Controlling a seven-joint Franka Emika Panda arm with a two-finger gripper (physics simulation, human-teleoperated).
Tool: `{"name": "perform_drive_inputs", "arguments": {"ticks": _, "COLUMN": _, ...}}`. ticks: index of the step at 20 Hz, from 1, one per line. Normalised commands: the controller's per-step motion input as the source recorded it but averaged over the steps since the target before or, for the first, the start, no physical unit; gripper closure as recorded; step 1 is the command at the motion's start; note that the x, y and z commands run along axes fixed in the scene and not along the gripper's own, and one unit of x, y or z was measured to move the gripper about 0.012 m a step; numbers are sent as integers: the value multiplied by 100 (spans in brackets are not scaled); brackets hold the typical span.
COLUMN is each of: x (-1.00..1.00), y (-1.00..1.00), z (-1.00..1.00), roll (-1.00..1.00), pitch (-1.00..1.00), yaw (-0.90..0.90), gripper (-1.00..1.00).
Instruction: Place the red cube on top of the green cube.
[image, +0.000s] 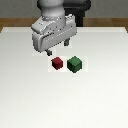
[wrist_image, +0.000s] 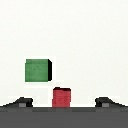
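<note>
The red cube (image: 57, 63) rests on the white table, and the slightly larger green cube (image: 74, 63) sits close beside it toward the exterior view's right, a narrow gap between them. My gripper (image: 57, 48) hovers open above and just behind the red cube, touching neither cube. In the wrist view the red cube (wrist_image: 62, 97) lies in line between the two dark fingertips (wrist_image: 20, 102), which stand wide apart, and the green cube (wrist_image: 37, 70) lies off to one side of it. The gripper (wrist_image: 64, 103) holds nothing.
The white table (image: 30, 95) spreads around both cubes, and a wooden floor shows beyond its far edge (image: 15, 22). The arm's base stands behind the gripper.
</note>
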Motion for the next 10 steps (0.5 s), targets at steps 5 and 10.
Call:
{"name": "perform_drive_inputs", "arguments": {"ticks": 5, "x": -20, "y": 0, "z": 0, "roll": 0, "pitch": 0, "yaw": 0, "gripper": -100}}
{"name": "perform_drive_inputs", "arguments": {"ticks": 10, "x": -20, "y": 0, "z": 0, "roll": 0, "pitch": 0, "yaw": 0, "gripper": -100}}
